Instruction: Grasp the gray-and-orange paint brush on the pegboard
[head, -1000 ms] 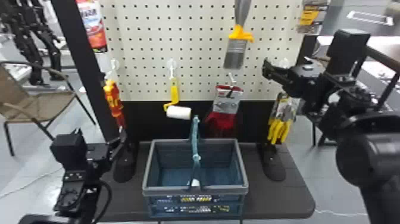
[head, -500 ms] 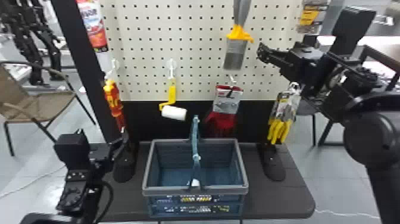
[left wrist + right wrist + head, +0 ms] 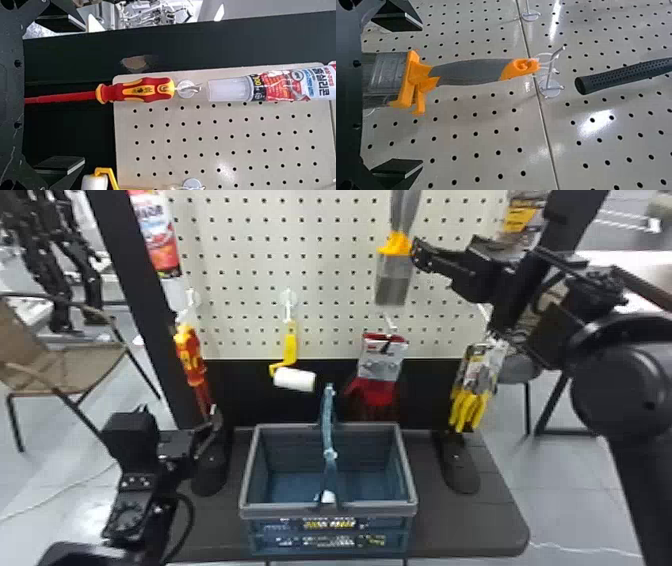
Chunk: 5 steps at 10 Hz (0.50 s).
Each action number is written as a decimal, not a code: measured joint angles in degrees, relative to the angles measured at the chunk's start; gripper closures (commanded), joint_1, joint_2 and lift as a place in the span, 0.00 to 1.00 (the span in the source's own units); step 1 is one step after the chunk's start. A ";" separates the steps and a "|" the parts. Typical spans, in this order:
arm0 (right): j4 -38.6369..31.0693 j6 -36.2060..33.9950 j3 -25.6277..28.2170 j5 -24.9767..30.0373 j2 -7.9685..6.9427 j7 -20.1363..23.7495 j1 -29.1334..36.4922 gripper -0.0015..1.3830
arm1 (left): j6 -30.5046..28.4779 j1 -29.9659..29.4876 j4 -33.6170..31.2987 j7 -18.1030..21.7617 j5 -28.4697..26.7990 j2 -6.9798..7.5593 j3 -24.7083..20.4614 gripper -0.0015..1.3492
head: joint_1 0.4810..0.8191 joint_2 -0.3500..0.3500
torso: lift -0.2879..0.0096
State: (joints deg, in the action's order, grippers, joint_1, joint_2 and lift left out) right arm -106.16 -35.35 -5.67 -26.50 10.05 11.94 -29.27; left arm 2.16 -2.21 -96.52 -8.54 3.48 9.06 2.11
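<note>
The gray-and-orange paint brush [image 3: 395,265] hangs high on the white pegboard [image 3: 280,250], bristle end down. In the right wrist view its gray handle [image 3: 466,71] hangs by its orange end from a wire hook [image 3: 550,59]. My right gripper [image 3: 416,249] is raised just right of the brush, at the height of the orange collar. It is open [image 3: 395,93], with the metal ferrule and orange collar ahead of its two fingers and touching neither. My left gripper [image 3: 214,425] is parked low at the table's left and stands open [image 3: 59,93], facing the pegboard.
A gray basket [image 3: 250,470] with a blue handle stands mid-table. The board also holds a red-and-yellow screwdriver [image 3: 189,357], a sealant tube [image 3: 155,230], a paint roller [image 3: 295,379], red gloves [image 3: 377,375] and yellow-handled pliers [image 3: 472,390]. A black perforated grip [image 3: 625,75] hangs near the hook.
My right arm has risen and moved left, bringing its open gripper up from above the yellow-handled pliers to the brush. The left arm has stayed where it was.
</note>
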 measured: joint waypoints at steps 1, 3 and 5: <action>0.95 -0.06 -0.86 -0.83 0.04 0.00 -1.33 0.06 | -0.04 0.24 0.29 0.01 0.04 0.11 0.22 0.10 | 0.20 0.50 | 0.63; 4.22 0.00 -3.22 -2.97 0.47 0.94 -4.26 0.06 | 0.40 0.50 0.88 -0.05 0.63 0.39 0.37 0.10 | 0.20 0.50 | 0.63; 6.99 0.46 -5.50 -4.18 1.72 1.94 -6.78 0.06 | 1.07 0.54 1.27 -0.07 1.33 0.48 0.28 0.10 | 0.20 0.50 | 0.63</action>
State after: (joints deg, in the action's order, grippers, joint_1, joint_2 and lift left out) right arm -99.17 -34.89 -11.17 -30.68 11.78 13.88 -36.05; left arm 3.23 -1.67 -95.25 -8.61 4.81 9.54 2.39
